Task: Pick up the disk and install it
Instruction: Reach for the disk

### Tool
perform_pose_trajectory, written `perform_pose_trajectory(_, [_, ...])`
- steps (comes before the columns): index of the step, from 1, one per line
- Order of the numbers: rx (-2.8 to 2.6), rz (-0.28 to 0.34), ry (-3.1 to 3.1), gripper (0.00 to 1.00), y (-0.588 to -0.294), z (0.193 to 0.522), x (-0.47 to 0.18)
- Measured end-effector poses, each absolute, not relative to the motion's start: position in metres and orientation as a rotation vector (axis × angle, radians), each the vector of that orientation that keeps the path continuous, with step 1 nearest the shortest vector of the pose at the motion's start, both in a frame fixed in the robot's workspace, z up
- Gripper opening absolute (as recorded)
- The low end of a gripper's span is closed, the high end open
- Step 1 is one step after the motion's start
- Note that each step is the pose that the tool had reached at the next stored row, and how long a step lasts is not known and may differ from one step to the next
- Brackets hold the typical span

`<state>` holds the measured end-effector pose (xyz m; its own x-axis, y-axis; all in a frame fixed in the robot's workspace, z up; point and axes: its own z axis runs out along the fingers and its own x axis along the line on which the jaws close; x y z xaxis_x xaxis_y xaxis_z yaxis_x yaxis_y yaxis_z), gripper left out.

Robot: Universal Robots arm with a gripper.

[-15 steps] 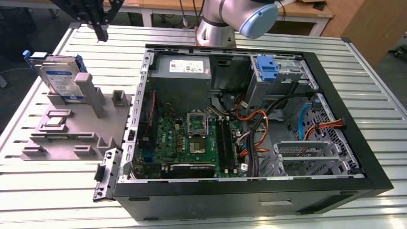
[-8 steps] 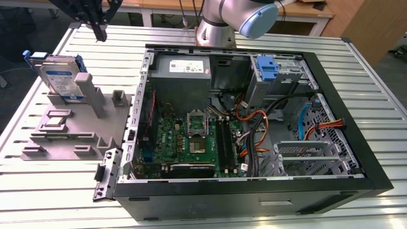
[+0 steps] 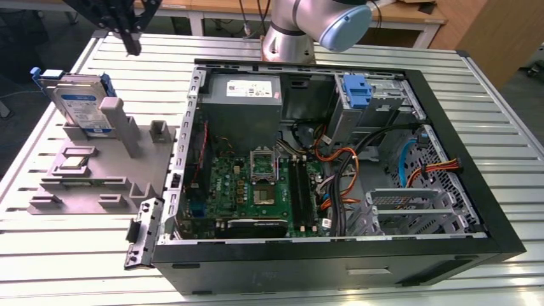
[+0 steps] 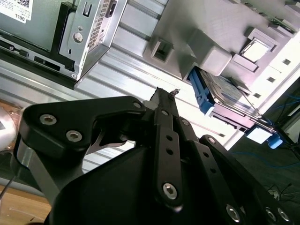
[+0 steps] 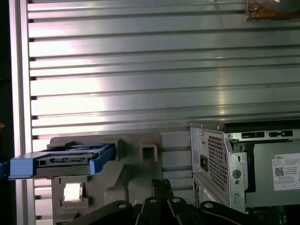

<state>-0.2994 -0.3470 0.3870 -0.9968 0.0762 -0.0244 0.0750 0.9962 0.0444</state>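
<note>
The disk (image 3: 83,105) stands on edge in the grey holder (image 3: 81,188) — long axis upright.

The disk (image 3: 81,105) is a flat silver-grey drive with a white-and-blue label, framed by a blue plastic bracket that shows along its top edge and sides. It stands on edge, upright or nearly so, slotted into the far end of a grey holder (image 3: 85,185) on the surface at the exterior view's left, well apart from the open computer case (image 3: 501,236). In the first wrist view the disk (image 5: 65,159) shows edge-on, and in the second wrist view (image 4: 227,91) its blue frame juts out past the holder.
</note>
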Motion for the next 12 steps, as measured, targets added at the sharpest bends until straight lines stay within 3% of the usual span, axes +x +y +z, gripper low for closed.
perform_pose_trajectory(12, [0.118,0.068,3.113,0.10,-0.3470,0.3868,-0.3034])
